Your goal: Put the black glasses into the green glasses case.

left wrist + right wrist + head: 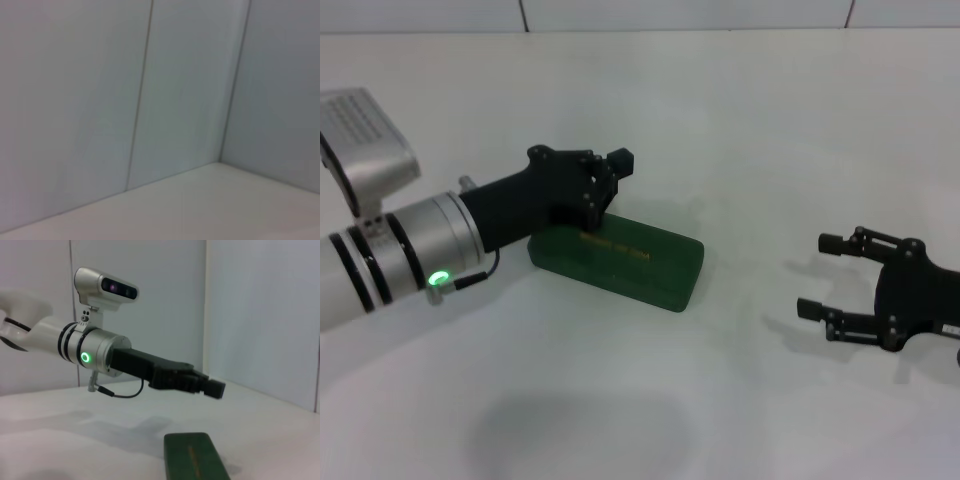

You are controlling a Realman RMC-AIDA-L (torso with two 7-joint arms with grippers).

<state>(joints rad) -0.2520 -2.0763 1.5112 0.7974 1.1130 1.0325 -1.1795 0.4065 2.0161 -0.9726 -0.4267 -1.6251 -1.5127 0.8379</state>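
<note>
Head view: the case (620, 260), dark green with gold lettering on its lid, lies closed and flat on the white table (770, 130), its long axis running from the robot's left and far side toward its right and near side. The left gripper (610, 175) hangs above the case's left, far end; the black gripper body overlaps that end in this view, so contact cannot be judged here. Its fingers are nearly together. The right gripper (822, 275) sits low over the table well to the right of the case, fingers spread apart with nothing between them, tips pointing toward the case.

Right wrist view: the left gripper (212, 387) is seen from the side, clearly raised above the case (192, 457) and not touching it; a green ring light (85, 358) glows on the arm's silver wrist, with a camera (107, 286) mounted above.

Left wrist view: only the wall (100, 100) and a strip of table (210, 210).

The glasses are not visible in any view
</note>
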